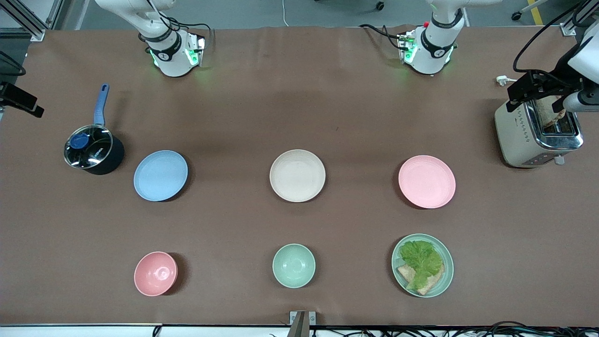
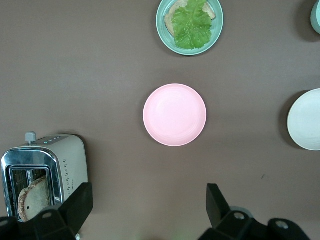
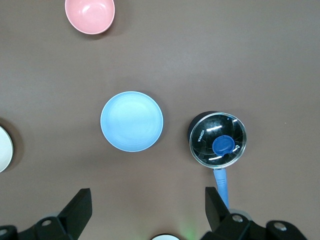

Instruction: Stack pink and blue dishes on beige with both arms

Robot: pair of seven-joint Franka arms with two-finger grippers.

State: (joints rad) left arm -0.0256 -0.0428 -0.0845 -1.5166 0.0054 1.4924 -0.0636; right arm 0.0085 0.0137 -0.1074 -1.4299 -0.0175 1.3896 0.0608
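The pale blue plate [image 1: 160, 175] [image 3: 132, 121] lies toward the right arm's end of the table. Mid-table sits the beige plate [image 1: 297, 175] [image 2: 306, 119], and the pale pink plate [image 1: 427, 181] [image 2: 174, 114] lies toward the left arm's end. All three lie apart in one row with nothing on them. My left gripper [image 2: 149, 202] [image 1: 538, 93] hangs high over bare table between its base and the pink plate, open and empty. My right gripper [image 3: 148, 205] [image 1: 18, 99] hangs just as high near the blue plate, open and empty.
A lidded black pot [image 1: 93, 150] with a blue handle stands beside the blue plate. A toaster [image 1: 538, 133] with bread stands at the left arm's end. Nearer the front camera are a pink bowl [image 1: 155, 273], a mint bowl [image 1: 293, 265] and a green plate [image 1: 444, 282] with lettuce and bread.
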